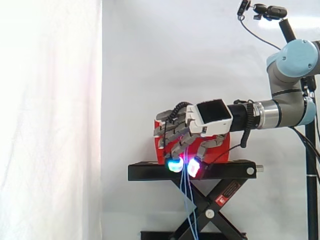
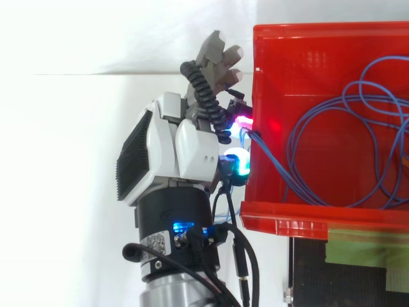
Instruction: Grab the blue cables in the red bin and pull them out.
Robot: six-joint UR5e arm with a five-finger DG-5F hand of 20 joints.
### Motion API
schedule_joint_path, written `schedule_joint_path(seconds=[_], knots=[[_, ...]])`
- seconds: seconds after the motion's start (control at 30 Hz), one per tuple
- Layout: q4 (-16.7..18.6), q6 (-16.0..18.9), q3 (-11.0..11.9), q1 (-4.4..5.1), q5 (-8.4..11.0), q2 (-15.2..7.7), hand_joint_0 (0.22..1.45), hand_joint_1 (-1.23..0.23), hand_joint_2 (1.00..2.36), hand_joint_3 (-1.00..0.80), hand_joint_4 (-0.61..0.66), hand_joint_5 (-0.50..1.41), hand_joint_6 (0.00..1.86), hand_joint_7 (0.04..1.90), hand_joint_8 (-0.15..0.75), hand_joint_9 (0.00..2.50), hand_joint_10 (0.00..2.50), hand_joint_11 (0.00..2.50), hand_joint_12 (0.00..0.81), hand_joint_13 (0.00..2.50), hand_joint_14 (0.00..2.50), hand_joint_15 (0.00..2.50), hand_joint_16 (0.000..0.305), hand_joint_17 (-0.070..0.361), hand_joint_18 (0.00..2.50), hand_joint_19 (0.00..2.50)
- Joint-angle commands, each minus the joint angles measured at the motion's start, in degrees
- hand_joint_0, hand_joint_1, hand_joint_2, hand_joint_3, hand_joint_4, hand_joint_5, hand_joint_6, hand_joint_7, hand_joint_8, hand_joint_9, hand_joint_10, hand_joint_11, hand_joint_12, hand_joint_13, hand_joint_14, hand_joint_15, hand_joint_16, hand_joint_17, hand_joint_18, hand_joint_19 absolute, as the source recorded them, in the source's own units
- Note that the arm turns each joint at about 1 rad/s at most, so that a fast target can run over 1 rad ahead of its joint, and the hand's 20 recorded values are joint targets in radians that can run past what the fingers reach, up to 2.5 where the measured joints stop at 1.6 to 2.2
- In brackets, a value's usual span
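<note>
The red bin (image 2: 300, 51) sits on the black stand (image 1: 147, 172), and the blue cables (image 2: 281, 169) lie coiled inside it. Several strands run up over the bin's left wall to my hand (image 2: 185, 147), which is just outside that wall. In the side view my hand (image 1: 212, 117) is in front of the bin (image 1: 159, 147) with its fingers curled downward. The glowing fingertips (image 1: 175, 165) pinch the strands, and the blue cables (image 1: 187, 200) hang from them below the stand's top.
The stand is a black scissor lift with crossed legs (image 1: 210, 210). A white curtain hangs behind and to the left. A camera on a mount (image 1: 265, 11) sits above the arm at the upper right.
</note>
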Motion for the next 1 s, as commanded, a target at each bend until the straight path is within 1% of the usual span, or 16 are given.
schedule_joint_path(seconds=[0.0, 0.13, 0.2, 0.37, 0.5, 0.57, 0.7, 0.77, 0.97], knots=[[0.3, 0.1, 0.0, 0.07, 0.03, 0.0, 0.8, -0.96, 1.0, -1.0, 0.03, 1.06, 0.01, 0.8, 0.208, 0.79, 0.01, 0.27, 0.297, 0.54, 0.01, 0.21, 0.041, 0.091, 0.36, 0.21], [0.4, 0.1, -0.1, 0.16, 0.03, 0.0, 0.8, -0.95, 1.0, -1.0, 0.03, 1.06, 0.01, 0.79, 0.209, 0.8, 0.01, 0.28, 0.297, 0.54, 0.01, 0.21, 0.041, 0.091, 0.37, 0.21], [0.4, 0.1, -0.1, 0.07, 0.12, 0.0, 0.79, -0.95, 1.0, -1.0, 0.05, 1.0, 0.02, 0.69, 0.208, 0.8, 0.01, 0.27, 0.297, 0.55, 0.01, 0.21, 0.041, 0.092, 0.37, 0.21], [0.4, 0.1, -0.1, 0.24, 0.03, 0.0, 0.79, -0.96, 1.0, -1.0, 0.07, 0.95, 0.02, 0.59, 0.211, 0.78, 0.01, 0.27, 0.299, 0.55, 0.01, 0.22, 0.041, 0.093, 0.38, 0.22], [0.9, 0.1, -0.2, 0.42, 0.12, 0.0, 0.78, -0.97, 1.0, -1.0, 0.08, 0.94, 0.02, 0.56, 0.208, 0.77, 0.01, 0.27, 0.298, 0.54, 0.01, 0.22, 0.042, 0.093, 0.37, 0.22], [1.4, 0.1, -1.0, 0.51, 0.03, 0.0, 0.78, -0.97, 1.0, -1.0, 0.08, 0.92, 0.02, 0.54, 0.212, 0.77, 0.01, 0.27, 0.3, 0.54, 0.01, 0.21, 0.042, 0.094, 0.37, 0.22], [2.3, 0.1, -1.5, 0.42, 0.12, 0.0, 0.78, -0.97, 1.0, -1.0, 0.08, 0.91, 0.02, 0.52, 0.213, 0.76, 0.01, 0.26, 0.301, 0.54, 0.01, 0.21, 0.042, 0.094, 0.37, 0.23], [2.3, 0.1, -1.5, 0.51, 0.03, -0.1, 0.78, -0.97, 1.0, -1.0, 0.09, 0.91, 0.02, 0.52, 0.213, 0.76, 0.01, 0.27, 0.3, 0.54, 0.01, 0.22, 0.042, 0.094, 0.37, 0.23], [2.0, 0.1, -1.5, 0.24, -0.15, 0.0, 0.78, -0.98, 1.0, -1.0, 0.08, 0.9, 0.02, 0.51, 0.213, 0.76, 0.01, 0.26, 0.301, 0.54, 0.01, 0.21, 0.042, 0.094, 0.37, 0.23]])
